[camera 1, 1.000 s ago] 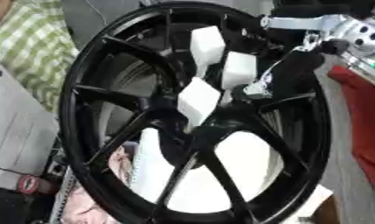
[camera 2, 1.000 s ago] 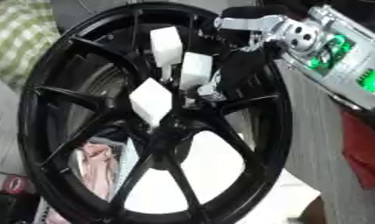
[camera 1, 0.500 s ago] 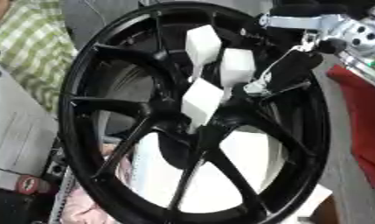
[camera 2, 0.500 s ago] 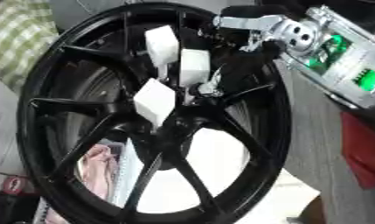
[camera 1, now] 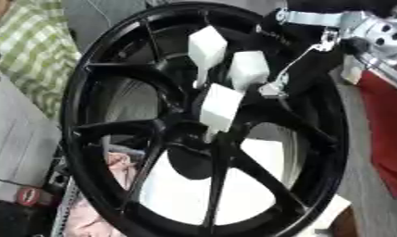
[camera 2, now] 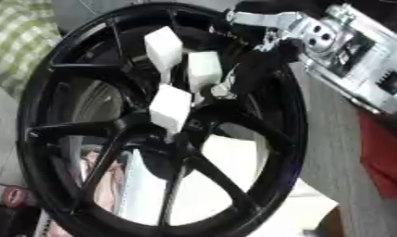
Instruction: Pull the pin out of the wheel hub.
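Right hand (camera 2: 270, 51) comes in from about 1 o'clock, fingers reaching over the rim of the wheel hub (camera 1: 88, 139) toward the centre, and honestly I can't tell if they're pinching anything. Three white block-headed pins (camera 1: 221, 107) stick out around the hub's middle, at about 8 o'clock from the hand, crowded by black spokes. Left hand isn't showing anywhere.

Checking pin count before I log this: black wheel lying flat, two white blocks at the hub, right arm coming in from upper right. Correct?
Not quite: the left eye view shows three white blocks at the hub, not two. The rest holds: the black wheel lies flat and the right arm comes in from the upper right.
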Action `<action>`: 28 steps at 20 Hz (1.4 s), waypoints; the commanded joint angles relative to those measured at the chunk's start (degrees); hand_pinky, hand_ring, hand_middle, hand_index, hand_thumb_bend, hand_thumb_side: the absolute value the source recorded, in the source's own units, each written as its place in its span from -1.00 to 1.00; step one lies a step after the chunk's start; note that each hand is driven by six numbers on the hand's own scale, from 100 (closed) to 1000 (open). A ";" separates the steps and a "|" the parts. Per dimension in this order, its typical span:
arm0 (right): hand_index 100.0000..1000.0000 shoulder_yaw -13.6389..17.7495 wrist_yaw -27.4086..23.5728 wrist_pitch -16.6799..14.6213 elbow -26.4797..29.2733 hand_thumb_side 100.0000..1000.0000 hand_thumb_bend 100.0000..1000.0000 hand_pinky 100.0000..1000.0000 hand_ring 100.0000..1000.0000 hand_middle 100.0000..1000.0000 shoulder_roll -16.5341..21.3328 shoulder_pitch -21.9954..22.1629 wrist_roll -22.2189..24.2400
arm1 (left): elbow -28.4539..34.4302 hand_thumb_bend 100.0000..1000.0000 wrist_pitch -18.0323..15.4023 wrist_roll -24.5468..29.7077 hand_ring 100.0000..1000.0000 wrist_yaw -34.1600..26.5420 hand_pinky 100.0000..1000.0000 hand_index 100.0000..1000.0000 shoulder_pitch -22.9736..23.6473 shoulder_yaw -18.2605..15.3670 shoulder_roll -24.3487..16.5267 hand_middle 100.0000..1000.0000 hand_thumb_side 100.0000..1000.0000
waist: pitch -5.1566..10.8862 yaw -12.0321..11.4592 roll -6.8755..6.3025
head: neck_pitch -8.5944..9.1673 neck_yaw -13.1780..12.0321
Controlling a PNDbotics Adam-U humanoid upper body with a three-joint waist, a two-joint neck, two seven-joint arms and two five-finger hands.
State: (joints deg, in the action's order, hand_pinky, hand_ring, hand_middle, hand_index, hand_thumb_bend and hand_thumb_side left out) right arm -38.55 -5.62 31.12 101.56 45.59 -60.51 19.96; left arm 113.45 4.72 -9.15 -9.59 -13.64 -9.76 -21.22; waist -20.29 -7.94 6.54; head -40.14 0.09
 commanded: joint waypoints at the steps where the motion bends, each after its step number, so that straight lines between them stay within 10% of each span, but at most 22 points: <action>1: 0.10 1.89 -1.59 -0.55 1.48 -1.00 -0.30 0.53 0.39 -0.09 0.84 -1.20 -1.48 | 1.09 -1.00 0.03 0.10 0.04 -0.21 0.34 0.45 -0.30 -0.37 -0.89 -0.02 0.62 | 1.73 0.06 -0.27 | 0.43 -0.22; 21: -0.14 5.20 -6.55 -1.62 4.66 -0.77 -0.29 0.48 0.18 -0.46 2.82 -0.41 -7.76 | 1.02 -1.00 0.10 -0.20 0.05 -0.45 0.35 0.45 -0.14 -0.60 -1.05 -0.01 0.61 | 2.79 0.20 0.14 | 0.98 -0.89; 28: -0.14 12.98 -11.43 -4.24 4.86 -0.85 -0.30 0.51 0.14 -0.47 6.50 5.85 -12.64 | 1.11 -1.00 0.17 -0.50 0.05 -0.60 0.35 0.45 -0.25 -0.88 -1.07 -0.01 0.60 | 3.35 0.76 0.06 | 2.44 -2.25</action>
State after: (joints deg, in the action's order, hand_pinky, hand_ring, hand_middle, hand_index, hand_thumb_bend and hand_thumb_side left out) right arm -28.04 -15.83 27.23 105.56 49.67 -54.09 8.39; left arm 113.44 4.86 -9.45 -10.11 -13.58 -10.13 -21.22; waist -18.62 -7.28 7.08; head -38.59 -1.96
